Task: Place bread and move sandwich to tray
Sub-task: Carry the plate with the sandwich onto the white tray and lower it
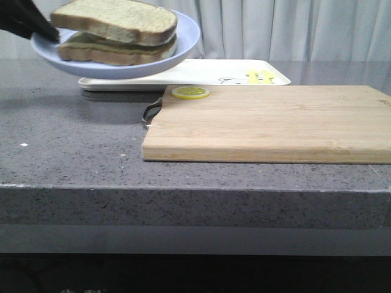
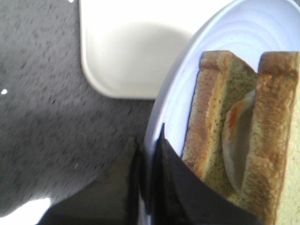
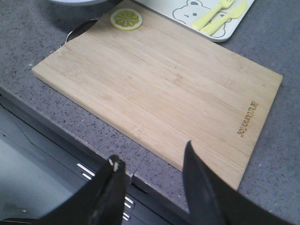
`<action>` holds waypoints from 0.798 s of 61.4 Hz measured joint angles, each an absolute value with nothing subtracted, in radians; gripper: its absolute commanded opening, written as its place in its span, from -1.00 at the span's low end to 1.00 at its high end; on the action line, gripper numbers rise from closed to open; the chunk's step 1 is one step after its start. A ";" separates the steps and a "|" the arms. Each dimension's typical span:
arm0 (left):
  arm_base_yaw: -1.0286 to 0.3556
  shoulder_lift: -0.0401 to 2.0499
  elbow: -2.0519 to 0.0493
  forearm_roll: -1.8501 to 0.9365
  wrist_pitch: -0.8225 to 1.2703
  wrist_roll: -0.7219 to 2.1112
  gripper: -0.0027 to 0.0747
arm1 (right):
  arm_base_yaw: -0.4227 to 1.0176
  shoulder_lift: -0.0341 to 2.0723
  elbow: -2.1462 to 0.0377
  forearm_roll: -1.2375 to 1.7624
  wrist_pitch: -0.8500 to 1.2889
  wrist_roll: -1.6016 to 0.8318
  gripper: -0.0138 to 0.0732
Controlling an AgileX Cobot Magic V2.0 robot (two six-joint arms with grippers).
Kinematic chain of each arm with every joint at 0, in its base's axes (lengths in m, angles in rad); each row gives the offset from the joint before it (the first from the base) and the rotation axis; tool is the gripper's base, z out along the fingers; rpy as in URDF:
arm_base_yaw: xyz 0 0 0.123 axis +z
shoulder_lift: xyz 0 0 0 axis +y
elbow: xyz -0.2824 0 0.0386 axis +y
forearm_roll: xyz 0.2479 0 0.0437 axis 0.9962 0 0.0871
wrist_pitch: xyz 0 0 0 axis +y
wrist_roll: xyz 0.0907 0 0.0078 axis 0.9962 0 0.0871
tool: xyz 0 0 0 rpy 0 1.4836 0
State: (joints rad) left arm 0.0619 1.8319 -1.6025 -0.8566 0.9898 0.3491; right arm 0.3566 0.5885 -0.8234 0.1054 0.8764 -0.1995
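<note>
My left gripper [image 1: 49, 35] is shut on the rim of the round pale blue plate [image 1: 183, 46] and holds it in the air above the counter, over the near left end of the white tray [image 1: 201, 72]. The sandwich [image 1: 116, 33] lies on the plate, the bread [image 1: 116, 19] as its top slice, with the white-and-orange egg [image 2: 236, 136] between the slices. In the left wrist view my gripper [image 2: 150, 140] pinches the plate's rim [image 2: 161, 108], with the tray's corner [image 2: 122, 51] below. My right gripper [image 3: 152, 161] is open and empty above the counter's front edge.
A wooden cutting board [image 1: 269, 122] lies in front of the tray, with a lemon slice [image 1: 190, 92] on its far left corner and a metal handle [image 1: 151, 111] at its left side. The tray bears a black-outlined cartoon print [image 1: 259, 75]. Grey counter [image 1: 67, 140] lies left of the board.
</note>
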 measured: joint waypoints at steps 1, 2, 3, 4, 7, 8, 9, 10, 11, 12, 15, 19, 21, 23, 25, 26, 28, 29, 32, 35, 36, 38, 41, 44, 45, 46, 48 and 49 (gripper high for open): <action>0.060 1.842 -1.615 -0.857 0.988 0.336 -0.98 | 0.357 0.588 -0.823 0.105 0.879 -0.200 0.05; 0.057 1.852 -1.635 -0.857 0.988 0.323 -0.98 | 0.357 0.588 -0.823 0.105 0.879 -0.200 0.05; 0.055 1.862 -1.647 -0.857 0.988 0.310 -0.98 | 0.357 0.588 -0.823 0.105 0.881 -0.200 0.05; 0.053 1.878 -1.660 -0.859 0.986 0.297 -0.98 | 0.357 0.588 -0.823 0.105 0.881 -0.200 0.05; 0.048 1.917 -1.704 -0.859 0.986 0.248 -0.98 | 0.357 0.588 -0.823 0.105 0.883 -0.200 0.05; 0.046 1.933 -1.723 -0.859 0.988 0.237 -0.98 | 0.357 0.588 -0.823 0.105 0.883 -0.200 0.05; 0.046 1.945 -1.735 -0.859 0.988 0.222 -0.98 | 0.357 0.588 -0.823 0.105 0.885 -0.200 0.05; 0.044 1.962 -1.753 -0.859 0.991 0.214 -0.98 | 0.357 0.588 -0.823 0.105 0.884 -0.200 0.05; 0.044 1.973 -1.765 -0.859 0.993 0.201 -0.98 | 0.357 0.588 -0.823 0.105 0.884 -0.200 0.05; 0.042 1.990 -1.782 -0.859 0.998 0.191 -0.98 | 0.357 0.588 -0.823 0.105 0.884 -0.200 0.05; 0.040 2.033 -1.824 -0.848 1.011 0.150 -0.98 | 0.357 0.588 -0.823 0.105 0.885 -0.200 0.05; 0.040 2.079 -1.870 -0.837 1.028 0.113 -0.98 | 0.357 0.588 -0.823 0.105 0.885 -0.200 0.05; 0.040 2.103 -1.889 -0.830 1.033 0.098 -0.98 | 0.357 0.588 -0.823 0.105 0.885 -0.200 0.05; 0.040 2.124 -1.903 -0.823 1.036 0.083 -0.98 | 0.357 0.588 -0.823 0.105 0.885 -0.200 0.05; 0.040 2.140 -1.915 -0.818 1.035 0.071 -0.97 | 0.357 0.588 -0.823 0.105 0.885 -0.200 0.05; 0.040 2.147 -1.921 -0.815 1.036 0.065 -0.97 | 0.357 0.588 -0.823 0.105 0.885 -0.200 0.05; 0.040 2.161 -1.935 -0.809 1.036 0.052 -0.97 | 0.357 0.588 -0.823 0.105 0.885 -0.200 0.05; 0.040 2.169 -1.940 -0.803 1.036 0.046 -0.97 | 0.357 0.588 -0.823 0.105 0.885 -0.200 0.05; 0.040 2.181 -1.955 -0.803 1.036 0.030 -0.97 | 0.357 0.588 -0.823 0.105 0.885 -0.200 0.05; 0.040 2.191 -1.967 -0.803 1.029 0.023 -0.97 | 0.357 0.588 -0.823 0.105 0.885 -0.200 0.05; 0.040 2.194 -1.973 -0.803 1.027 0.021 -0.97 | 0.357 0.588 -0.823 0.105 0.885 -0.200 0.05; 0.040 2.196 -1.976 -0.803 1.024 0.019 -0.97 | 0.357 0.588 -0.823 0.105 0.885 -0.200 0.05; 0.040 2.198 -1.980 -0.803 1.017 0.017 -0.97 | 0.357 0.588 -0.823 0.107 0.886 -0.200 0.05; 0.040 2.199 -1.983 -0.803 1.008 0.017 -0.97 | 0.357 0.588 -0.823 0.111 0.886 -0.200 0.05; 0.040 2.199 -1.983 -0.801 1.006 0.017 -0.97 | 0.357 0.588 -0.823 0.113 0.886 -0.200 0.05; 0.039 2.199 -1.983 -0.803 1.005 0.017 -0.97 | 0.357 0.588 -0.823 0.113 0.886 -0.200 0.05; 0.038 2.199 -1.983 -0.803 1.001 0.017 -0.97 | 0.357 0.588 -0.823 0.113 0.886 -0.200 0.05; 0.038 2.199 -1.983 -0.803 1.001 0.017 -0.96 | 0.357 0.588 -0.823 0.115 0.886 -0.200 0.05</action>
